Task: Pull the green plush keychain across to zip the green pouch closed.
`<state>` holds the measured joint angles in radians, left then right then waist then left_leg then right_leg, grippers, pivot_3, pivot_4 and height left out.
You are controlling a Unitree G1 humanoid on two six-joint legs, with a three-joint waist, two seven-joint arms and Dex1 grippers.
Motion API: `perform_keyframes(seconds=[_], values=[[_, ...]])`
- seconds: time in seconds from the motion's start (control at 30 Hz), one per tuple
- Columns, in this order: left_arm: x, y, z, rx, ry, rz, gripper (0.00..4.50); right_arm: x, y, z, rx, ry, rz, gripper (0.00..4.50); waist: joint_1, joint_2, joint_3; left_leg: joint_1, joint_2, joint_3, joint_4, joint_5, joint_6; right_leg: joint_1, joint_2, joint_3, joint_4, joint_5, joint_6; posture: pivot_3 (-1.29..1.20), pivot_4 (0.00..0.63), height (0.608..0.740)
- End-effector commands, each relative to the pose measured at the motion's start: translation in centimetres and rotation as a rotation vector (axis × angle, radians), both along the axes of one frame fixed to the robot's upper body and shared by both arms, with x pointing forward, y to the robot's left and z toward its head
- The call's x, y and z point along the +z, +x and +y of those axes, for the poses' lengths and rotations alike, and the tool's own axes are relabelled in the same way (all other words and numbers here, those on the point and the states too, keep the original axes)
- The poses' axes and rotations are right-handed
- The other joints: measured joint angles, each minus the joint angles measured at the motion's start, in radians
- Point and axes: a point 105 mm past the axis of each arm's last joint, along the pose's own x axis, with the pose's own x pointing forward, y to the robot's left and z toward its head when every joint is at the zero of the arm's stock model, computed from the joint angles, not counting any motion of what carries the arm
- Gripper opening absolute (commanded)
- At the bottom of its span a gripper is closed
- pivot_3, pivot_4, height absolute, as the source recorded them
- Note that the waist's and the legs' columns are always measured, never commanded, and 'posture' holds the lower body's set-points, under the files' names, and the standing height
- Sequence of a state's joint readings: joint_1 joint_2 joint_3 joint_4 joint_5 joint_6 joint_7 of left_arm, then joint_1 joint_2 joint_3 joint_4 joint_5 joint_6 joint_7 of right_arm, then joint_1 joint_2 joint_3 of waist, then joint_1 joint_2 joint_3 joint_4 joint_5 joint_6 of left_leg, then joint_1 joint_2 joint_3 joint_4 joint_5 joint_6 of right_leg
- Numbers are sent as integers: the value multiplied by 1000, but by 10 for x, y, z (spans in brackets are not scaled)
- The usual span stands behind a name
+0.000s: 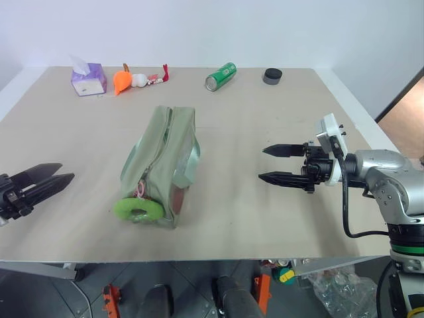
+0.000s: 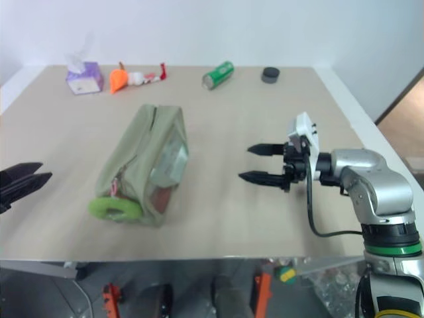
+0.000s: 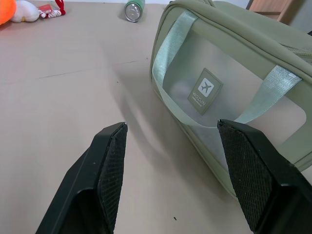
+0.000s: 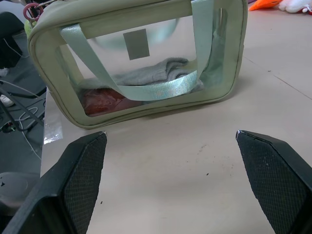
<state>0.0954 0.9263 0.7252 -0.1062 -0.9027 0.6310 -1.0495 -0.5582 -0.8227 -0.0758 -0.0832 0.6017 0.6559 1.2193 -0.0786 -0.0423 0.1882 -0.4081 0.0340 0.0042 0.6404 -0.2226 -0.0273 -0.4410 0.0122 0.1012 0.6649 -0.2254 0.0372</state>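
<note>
The green plush keychain (image 1: 138,210) lies at the near end of the green pouch (image 1: 159,159), against its front face, close to the near edge of the table (image 1: 265,119). The pouch stands upright in the middle of the table, its long side running away from the robot. Through the clear side panel a red item and a grey cloth are visible inside.

The left gripper (image 1: 54,176) hangs well to the left of the pouch, its fingers spread and holding nothing. The right gripper (image 1: 271,163) is well apart on the right side, pointing toward the pouch, fingers wide apart and empty.

Along the far edge lie a purple tissue box (image 1: 89,79), an orange toy (image 1: 122,81), a green can (image 1: 220,76) and a black round thing (image 1: 272,76).
</note>
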Motion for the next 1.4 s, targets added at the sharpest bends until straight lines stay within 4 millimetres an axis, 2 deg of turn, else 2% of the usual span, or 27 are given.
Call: perform_keyframes(seconds=[0.03, 0.1, 0.23, 0.43, 0.57, 0.67, 0.77, 0.93, 1.2, 1.3, 1.4], values=[[7, 0, 1, 16, -4, -38, 3046, 9, 0, 11, 39, -27, -73, 4383, 0, 0, 0, 0, 0, 0, 0, 0, 0, 0, 0, 0, 0, 0, 0, 0, 150, 740], [4, 5, -5, 14, -27, -53, 3046, 8, 5, 26, 82, -74, -118, 4383, -3, 1, 0, 1, 0, 1, 0, 0, 0, 0, 0, 0, 0, 0, 0, 0, 150, 740], [21, 9, -24, -53, -27, -120, 3046, 12, 16, 44, 143, -172, -231, 4383, -2, -1, 0, 1, 4, 2, 1, 1, -1, 0, 2, -1, 0, 4, -2, 0, 150, 740], [43, 5, -71, -217, 22, -209, 3046, 44, 18, 79, 297, -238, -444, 4383, 1, 0, 0, 0, 3, 2, 1, 1, -1, 0, 1, -1, 0, 3, -2, 0, 150, 740], [59, 0, -94, -301, 32, -264, 3046, 60, 15, 98, 421, -343, -599, 4383, 2, 0, 0, 0, 3, 0, 0, 1, -1, 0, 1, -2, 0, 3, -2, 0, 150, 740], [66, -7, -108, -369, 54, -293, 3046, 72, 17, 120, 515, -436, -753, 4383, -1, 0, 0, 0, 3, 0, 0, 1, -1, 0, 1, -3, 0, 3, -3, 0, 150, 740], [68, -9, -111, -376, 54, -299, 3046, 75, 22, 134, 563, -491, -839, 4383, -4, 0, 0, 1, 4, 1, 0, 1, -1, 0, 1, -3, 1, 3, -4, 0, 150, 740], [62, -11, -115, -381, 54, -283, 3046, 68, 30, 158, 626, -534, -921, 4383, -1, 0, 0, 1, 4, -2, 1, 2, -4, 0, 2, -6, 2, 4, -6, 0, 150, 740], [57, -14, -113, -353, 55, -263, 3046, 58, 25, 181, 741, -542, -962, 4383, 0, 0, 1, 0, 4, -3, 0, 2, -5, 0, 1, -8, 2, 6, -10, 0, 150, 740], [56, -15, -111, -337, 50, -259, 3079, 53, 26, 182, 750, -548, -962, 3630, 0, 0, 1, 0, 4, -4, 0, 3, -5, 0, 1, -9, 2, 6, -11, 0, 150, 740], [55, -16, -110, -326, 44, -259, 3079, 47, 27, 179, 767, -557, -944, 2589, 1, 0, 1, 0, 4, -5, 0, 3, -6, 1, 1, -11, 2, 6, -12, 0, 150, 740]])
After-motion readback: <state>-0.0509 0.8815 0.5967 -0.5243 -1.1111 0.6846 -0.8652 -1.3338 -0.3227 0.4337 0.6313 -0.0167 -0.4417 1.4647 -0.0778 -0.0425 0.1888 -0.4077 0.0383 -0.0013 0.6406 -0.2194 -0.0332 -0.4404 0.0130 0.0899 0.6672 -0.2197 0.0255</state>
